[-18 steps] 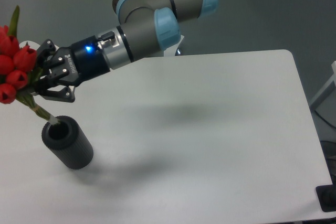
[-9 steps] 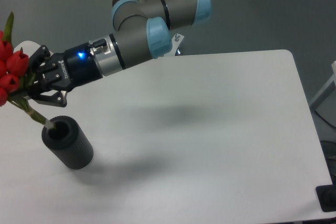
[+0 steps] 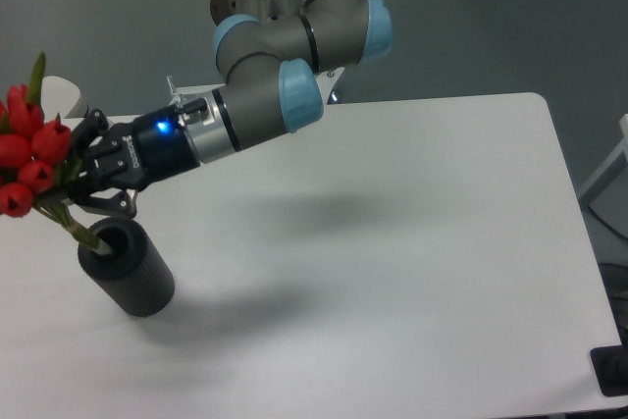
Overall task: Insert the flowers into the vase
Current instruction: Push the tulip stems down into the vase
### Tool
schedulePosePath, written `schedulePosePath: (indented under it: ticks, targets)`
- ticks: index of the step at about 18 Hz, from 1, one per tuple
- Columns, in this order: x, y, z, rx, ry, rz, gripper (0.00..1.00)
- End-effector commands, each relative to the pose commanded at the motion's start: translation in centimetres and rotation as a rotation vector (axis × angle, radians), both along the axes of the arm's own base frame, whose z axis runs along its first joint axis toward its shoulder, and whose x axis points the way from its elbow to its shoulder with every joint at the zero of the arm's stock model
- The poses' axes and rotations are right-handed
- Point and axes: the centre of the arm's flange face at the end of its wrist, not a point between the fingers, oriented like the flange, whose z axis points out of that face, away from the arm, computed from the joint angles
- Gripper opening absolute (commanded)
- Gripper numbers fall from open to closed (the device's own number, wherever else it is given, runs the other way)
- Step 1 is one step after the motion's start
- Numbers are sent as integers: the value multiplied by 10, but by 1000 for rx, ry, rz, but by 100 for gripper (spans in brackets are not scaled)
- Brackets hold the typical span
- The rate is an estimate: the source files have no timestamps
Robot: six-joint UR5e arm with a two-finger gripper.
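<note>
The flowers (image 3: 27, 154), a tight bunch of red tulip buds with green leaves, are at the far left edge. Their stems (image 3: 83, 233) slant down to the right, and the lower end is inside the hole of the vase (image 3: 128, 267). The vase is a dark grey matte cylinder standing on the white table at the left. My gripper (image 3: 71, 183) is shut on the flowers just below the buds, directly above and left of the vase's mouth.
The white table (image 3: 392, 272) extends right to a rounded far corner. A white object (image 3: 61, 97) shows behind the flowers at the table's far left. A dark object (image 3: 613, 372) sits past the table's lower right edge.
The gripper with the flowers moved down and slightly right. The stem end, which sat at the vase's rim, now goes into the hole. The vase has not moved.
</note>
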Motion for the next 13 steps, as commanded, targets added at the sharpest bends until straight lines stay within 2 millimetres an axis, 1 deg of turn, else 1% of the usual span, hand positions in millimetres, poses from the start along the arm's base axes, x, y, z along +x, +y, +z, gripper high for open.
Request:
schedulePosePath:
  ticks: [3,4,5,6,8,13]
  targets:
    - [-9,4,-20,-3,1,3,27]
    - [-18,2,-30,-6,-2,15,28]
    - [-22,1,-37,-8,-3,21,28]
    - [-22,-3,-44,-12,-8,25,28]
    - [-25,-9,-51,-7,-2,33,28]
    - [-23,-13,-61,-17,-10,33,30]
